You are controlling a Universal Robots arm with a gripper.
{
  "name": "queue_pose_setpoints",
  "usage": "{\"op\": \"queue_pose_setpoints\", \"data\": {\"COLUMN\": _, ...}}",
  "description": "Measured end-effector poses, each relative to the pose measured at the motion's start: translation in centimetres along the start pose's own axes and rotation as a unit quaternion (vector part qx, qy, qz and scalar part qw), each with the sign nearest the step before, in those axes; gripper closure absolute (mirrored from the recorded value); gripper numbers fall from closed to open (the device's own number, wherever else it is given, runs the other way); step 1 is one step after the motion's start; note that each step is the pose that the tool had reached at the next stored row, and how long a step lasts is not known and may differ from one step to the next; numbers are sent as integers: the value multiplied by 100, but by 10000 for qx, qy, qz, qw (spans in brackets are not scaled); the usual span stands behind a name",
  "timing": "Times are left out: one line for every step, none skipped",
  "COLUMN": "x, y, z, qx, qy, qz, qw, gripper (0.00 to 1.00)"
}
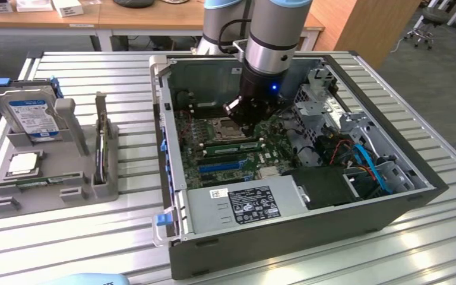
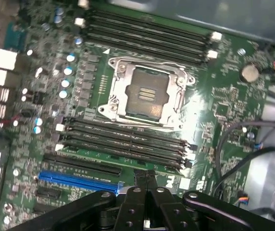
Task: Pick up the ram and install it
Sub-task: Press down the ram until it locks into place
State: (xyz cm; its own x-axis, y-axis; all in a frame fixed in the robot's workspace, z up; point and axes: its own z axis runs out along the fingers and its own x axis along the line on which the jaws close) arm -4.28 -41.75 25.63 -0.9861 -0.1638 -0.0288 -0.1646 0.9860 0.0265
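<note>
My gripper point(image 1: 248, 127) hangs inside the open computer case point(image 1: 291, 234), low over the motherboard point(image 2: 224, 96). Its black fingers are pressed together with nothing between them. In the wrist view the gripper point(image 2: 145, 174) has its tips at the edge of the row of black memory slots point(image 2: 123, 139) just beside the bare processor socket point(image 2: 147, 94). A thin green stick with small chips, the ram point(image 1: 50, 180), lies flat in the grey tray point(image 1: 93, 190) at the exterior view's left, well apart from the gripper.
The tray also holds an upright hard drive point(image 1: 31, 116) with a blue-white label and a square silver processor chip point(image 1: 24, 163). In the case, blue cables point(image 1: 370, 166) and a drive cage point(image 1: 323, 101) crowd the exterior view's right.
</note>
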Motion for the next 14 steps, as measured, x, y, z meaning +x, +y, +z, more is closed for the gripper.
{"op": "queue_pose_setpoints", "data": {"x": 0, "y": 0, "z": 1, "qx": 2, "qy": -2, "qz": 90, "qw": 10000, "gripper": 90}}
{"op": "queue_pose_setpoints", "data": {"x": 0, "y": 0, "z": 2, "qx": 5, "qy": -5, "qz": 179, "qw": 9998, "gripper": 90}}
{"op": "queue_pose_setpoints", "data": {"x": 0, "y": 0, "z": 2, "qx": 8, "qy": -7, "qz": 270, "qw": 9996, "gripper": 90}}
{"op": "queue_pose_setpoints", "data": {"x": 0, "y": 0, "z": 3, "qx": 10, "qy": -10, "qz": 359, "qw": 9994, "gripper": 90}}
{"op": "queue_pose_setpoints", "data": {"x": 0, "y": 0, "z": 4, "qx": 13, "qy": -12, "qz": 455, "qw": 9990, "gripper": 90}}
{"op": "queue_pose_setpoints", "data": {"x": 0, "y": 0, "z": 5, "qx": 15, "qy": -14, "qz": 545, "qw": 9985, "gripper": 90}}
{"op": "queue_pose_setpoints", "data": {"x": 0, "y": 0, "z": 6, "qx": 17, "qy": -16, "qz": 621, "qw": 9981, "gripper": 90}}
{"op": "queue_pose_setpoints", "data": {"x": 0, "y": 0, "z": 6, "qx": 18, "qy": -17, "qz": 644, "qw": 9979, "gripper": 90}}
{"op": "queue_pose_setpoints", "data": {"x": 0, "y": 0, "z": 6, "qx": 19, "qy": -17, "qz": 646, "qw": 9979, "gripper": 90}}
{"op": "queue_pose_setpoints", "data": {"x": 1, "y": 0, "z": 6, "qx": 19, "qy": -17, "qz": 647, "qw": 9979, "gripper": 90}}
{"op": "queue_pose_setpoints", "data": {"x": 3, "y": 0, "z": 6, "qx": 19, "qy": -17, "qz": 648, "qw": 9979, "gripper": 90}}
{"op": "queue_pose_setpoints", "data": {"x": 4, "y": 1, "z": 6, "qx": 18, "qy": -18, "qz": 647, "qw": 9979, "gripper": 90}}
{"op": "queue_pose_setpoints", "data": {"x": 5, "y": 1, "z": 6, "qx": 18, "qy": -18, "qz": 647, "qw": 9979, "gripper": 90}}
{"op": "queue_pose_setpoints", "data": {"x": 8, "y": 2, "z": 6, "qx": 18, "qy": -18, "qz": 648, "qw": 9979, "gripper": 90}}
